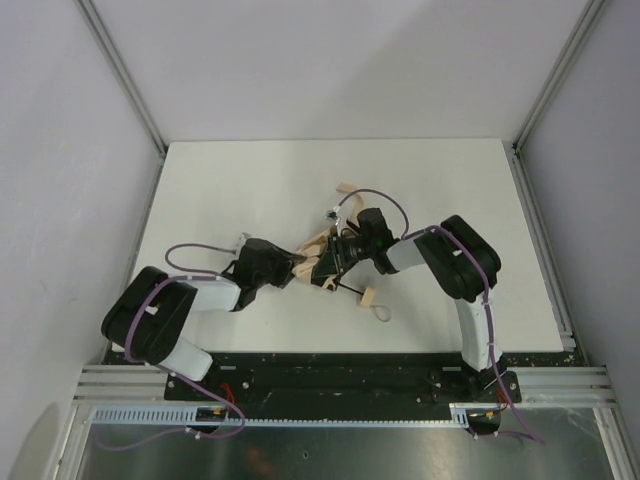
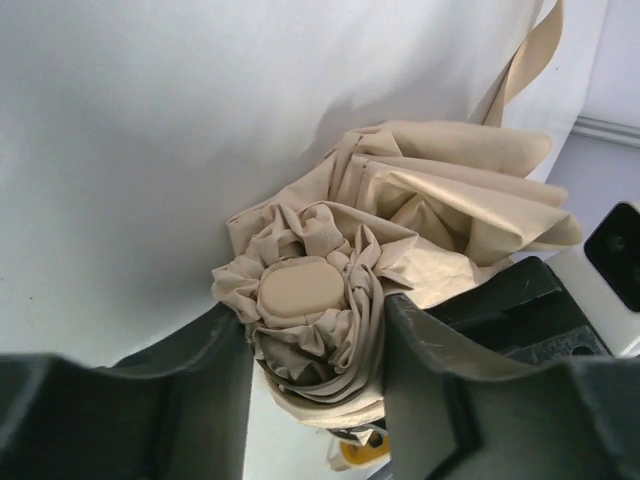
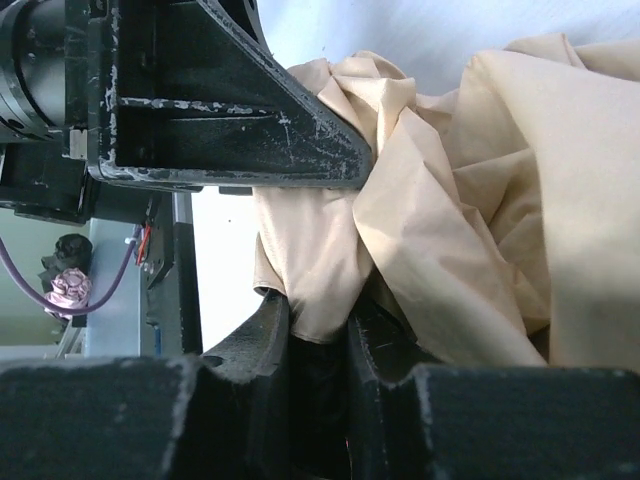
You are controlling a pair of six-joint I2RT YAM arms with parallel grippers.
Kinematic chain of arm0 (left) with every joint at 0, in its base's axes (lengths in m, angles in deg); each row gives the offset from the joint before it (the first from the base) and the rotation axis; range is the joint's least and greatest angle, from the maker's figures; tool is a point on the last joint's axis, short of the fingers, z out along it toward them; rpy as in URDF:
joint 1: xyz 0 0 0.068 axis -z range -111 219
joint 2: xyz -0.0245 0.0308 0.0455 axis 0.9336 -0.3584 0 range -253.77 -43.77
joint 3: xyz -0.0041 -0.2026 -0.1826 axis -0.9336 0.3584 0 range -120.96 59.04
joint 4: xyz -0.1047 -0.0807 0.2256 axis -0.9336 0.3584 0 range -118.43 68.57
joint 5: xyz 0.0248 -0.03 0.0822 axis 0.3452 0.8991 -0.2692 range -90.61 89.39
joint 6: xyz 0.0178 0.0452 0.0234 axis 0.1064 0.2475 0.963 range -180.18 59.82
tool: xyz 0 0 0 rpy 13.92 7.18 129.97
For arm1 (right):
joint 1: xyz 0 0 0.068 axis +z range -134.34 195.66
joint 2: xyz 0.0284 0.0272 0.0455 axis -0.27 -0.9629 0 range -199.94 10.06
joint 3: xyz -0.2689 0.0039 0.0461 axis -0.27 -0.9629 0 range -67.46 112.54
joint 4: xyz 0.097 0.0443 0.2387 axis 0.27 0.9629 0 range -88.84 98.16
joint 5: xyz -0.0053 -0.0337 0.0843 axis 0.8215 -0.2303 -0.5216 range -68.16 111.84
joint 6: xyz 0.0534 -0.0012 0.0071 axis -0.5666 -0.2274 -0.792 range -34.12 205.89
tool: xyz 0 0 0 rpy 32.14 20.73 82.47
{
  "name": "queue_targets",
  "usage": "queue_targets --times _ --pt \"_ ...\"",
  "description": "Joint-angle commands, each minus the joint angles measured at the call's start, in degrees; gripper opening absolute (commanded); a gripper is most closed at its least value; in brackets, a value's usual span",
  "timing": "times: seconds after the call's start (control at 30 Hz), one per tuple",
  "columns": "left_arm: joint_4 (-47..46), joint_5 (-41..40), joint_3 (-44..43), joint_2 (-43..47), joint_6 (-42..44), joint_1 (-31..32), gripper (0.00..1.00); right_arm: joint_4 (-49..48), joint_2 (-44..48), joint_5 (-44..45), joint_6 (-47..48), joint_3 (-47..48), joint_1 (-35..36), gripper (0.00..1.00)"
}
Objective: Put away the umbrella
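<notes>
The compact umbrella of beige-tan fabric, with thin black shaft and pale wooden handle, lay mid-table on the flat white table between both arms. The left gripper pinched the bunched canopy beside its round cap, and the right gripper was pressed nearly together on a fabric fold. Judgement: gather loose folds toward the shaft, with even tension and no dragging.

No lettering, brand mark, label or number was legible in any of the three views, neither on the beige umbrella at centre frame nor on the white desk beneath it.
</notes>
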Motion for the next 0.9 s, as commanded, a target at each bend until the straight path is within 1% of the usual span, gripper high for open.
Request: queue_targets --times 0.0,0.07,0.13,0.17,0.2,0.23,0.33,0.4,0.43,0.53,0.57,0.63,0.7,0.77,0.87 --pt "-2.02 -3.45 3.53 -1.64 2.88 0.53 0.37 18.33 -5.02 0.35 1.01 -3.33 2.12 0.0" --pt "-2.22 -3.43 4.65 -0.72 3.48 0.54 0.25 19.45 -3.61 1.27 1.6 -3.07 2.35 0.0" --pt "-2.24 -2.9 5.31 0.28 4.66 0.55 0.12 21.18 -1.36 3.52 2.46 -2.57 2.72 0.06" --pt "-2.26 -2.66 5.54 0.61 5.1 0.55 0.09 22.71 0.17 4.91 3.33 -2.06 3.2 0.1" --pt "-2.23 -2.45 5.96 0.91 5.11 0.55 0.04 23.96 1.9 6.17 3.94 -1.63 3.71 0.17" --pt "-2.25 -2.26 6.39 1.19 4.97 0.51 0.02 24.76 3.6 7.42 4.25 -1.33 4.18 0.24" --pt "-2.24 -1.51 7.6 2.4 4.99 0.53 0.0 27.66 8.67 11.9 5.21 -0.61 4.77 0.4" --pt "-2.16 -1.14 8.62 3.48 3.94 0.55 0.0 30.92 12.67 17.28 6.96 -0.46 4.79 0.5" --pt "-2.09 -0.33 8.95 4.01 3.47 0.55 0.0 32.33 15.05 20.66 8.18 -0.44 4.94 0.55" --pt "0.19 1.17 8.82 5.32 2.39 0.55 0.0 37.39 22.47 31.49 13.18 -0.41 7.22 0.77" --pt "1.68 1.39 8.35 5.55 2.12 0.55 0.0 38.33 24.79 35.68 15.37 -0.46 8.7 0.81" --pt "5.21 1.74 7.09 6.0 1.66 0.55 0.0 39.19 28.32 44.66 19.89 -0.49 12.81 0.86" --pt "10.05 1.82 5.22 6.4 1.3 0.55 0.0 38.79 29.91 53.02 24.65 -0.5 17.26 0.87" --pt "15.74 1.56 2.68 6.54 1.19 0.62 0.0 37.2 29.71 60.42 28.76 -0.5 21.63 0.87" --pt "19.21 1.78 1.13 6.5 0.88 0.63 0.0 32.2 27.33 67.36 33.67 -0.5 26.8 0.87"
